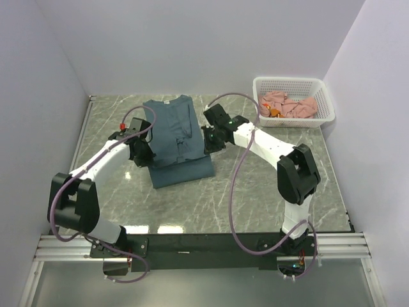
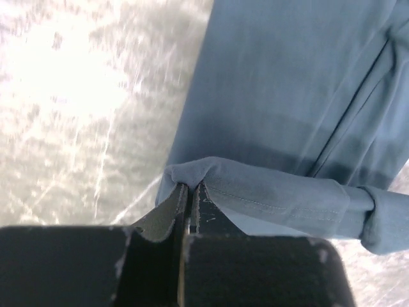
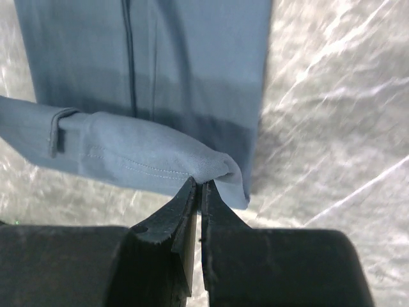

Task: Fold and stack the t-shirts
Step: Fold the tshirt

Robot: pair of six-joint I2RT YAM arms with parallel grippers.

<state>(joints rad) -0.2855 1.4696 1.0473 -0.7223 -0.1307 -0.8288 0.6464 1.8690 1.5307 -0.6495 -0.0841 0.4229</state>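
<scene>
Both grippers are pinched on the blue shirt [image 1: 171,131], jaws nearly together with only cloth between them.
- Left gripper [image 2: 190,188] holds the left end of a stitched hem band. Right gripper [image 3: 199,185] holds the right end. The band hangs crosswise between the two, slightly slack.
- Key relation: the shirt's long axis runs between the two sets of fingertips, toward the collar at the far end. The flat body lies beyond and below the tips, inward of each gripper.
- Overhead, the left gripper [image 1: 144,153] and right gripper [image 1: 211,139] flank the shirt on opposite sides about mid-length, the left a touch nearer the bases. More cloth lies behind the fingers on the near side.
- Neither arm is better placed, so it's a two-arm move. My read: carry the band forward along the long axis, both ends level, or the fold skews.
- Pink shirts [image 1: 287,105] are in the basket [image 1: 323,96], well off to the right gripper's outer side.
</scene>
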